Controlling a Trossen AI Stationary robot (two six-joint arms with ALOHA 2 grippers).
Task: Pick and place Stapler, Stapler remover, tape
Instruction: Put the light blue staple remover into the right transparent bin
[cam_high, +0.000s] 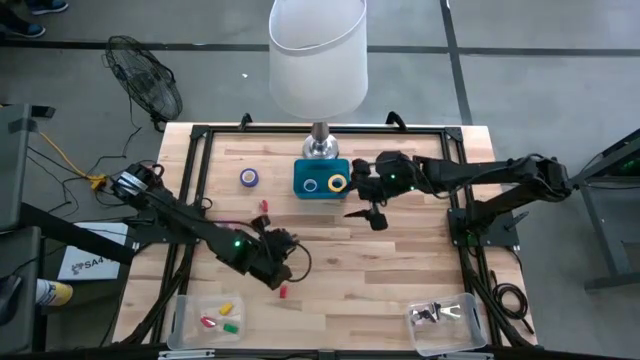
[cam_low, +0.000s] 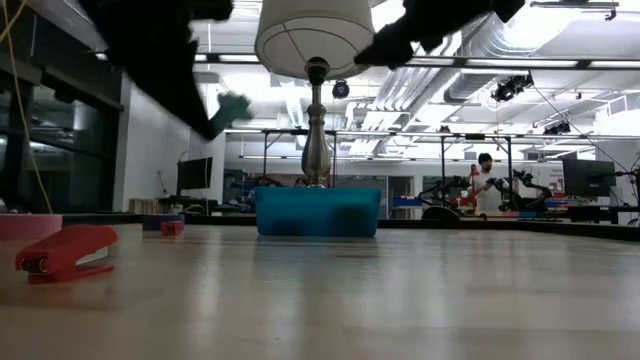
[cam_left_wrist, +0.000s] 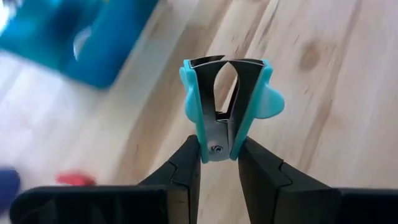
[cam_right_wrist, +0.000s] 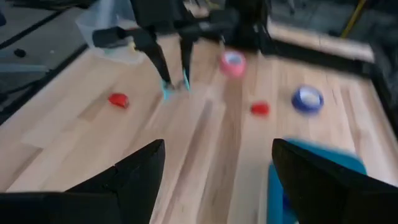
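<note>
the left gripper (cam_left_wrist: 217, 163) is clamped on a teal plastic staple remover with metal claws (cam_left_wrist: 227, 102), held in the air above the wooden worktop (cam_high: 400, 270) near its middle, toward the front edge. the right gripper (cam_right_wrist: 214, 165) hovers with its fingers spread wide and empty beside the teal rectangular tray (cam_high: 321, 177) at the back edge, which holds a blue and a yellow tape ring. a purple tape ring (cam_high: 249, 177) lies left of the tray. a red stapler (cam_low: 68, 251) rests on the worktop.
</note>
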